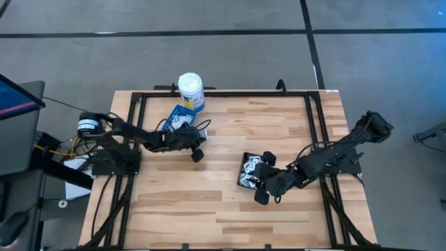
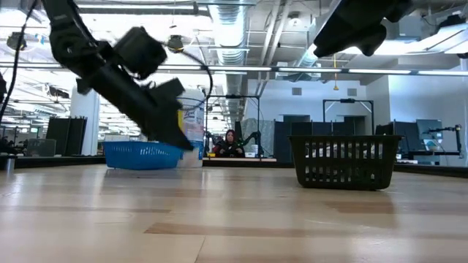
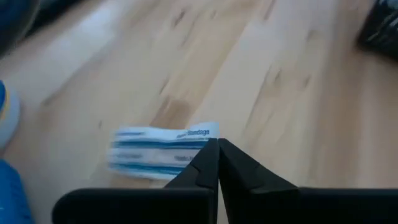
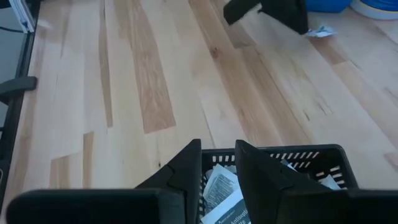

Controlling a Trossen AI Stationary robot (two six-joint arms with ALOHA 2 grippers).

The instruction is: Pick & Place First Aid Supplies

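Observation:
My left gripper [image 3: 217, 152] is shut on a white packet with blue print [image 3: 161, 149], one of the first aid supplies, just right of the blue tray [image 1: 175, 113]. In the right wrist view that packet [image 4: 320, 31] shows beside the left gripper [image 4: 267, 12]. The blue tray holds more white packets [image 1: 185, 125]. My right gripper [image 4: 217, 163] stands open above the black tray [image 4: 298, 155]. White printed packets [image 4: 219, 190] lie inside that tray, and none is between the fingers. My left gripper pinches one end of the packet [image 3: 204, 137] between its two fingertips. The rest of the packet sticks out sideways from the fingers, over the wood. I cannot tell whether it is clear of the table.
A white bottle with a yellow label [image 1: 190, 90] stands at the far edge behind the blue tray. The black tray [image 1: 244, 159] sits right of centre. Bare wood [image 1: 209, 202] lies between and in front of the two trays. A black frame [image 1: 317, 125] edges the table.

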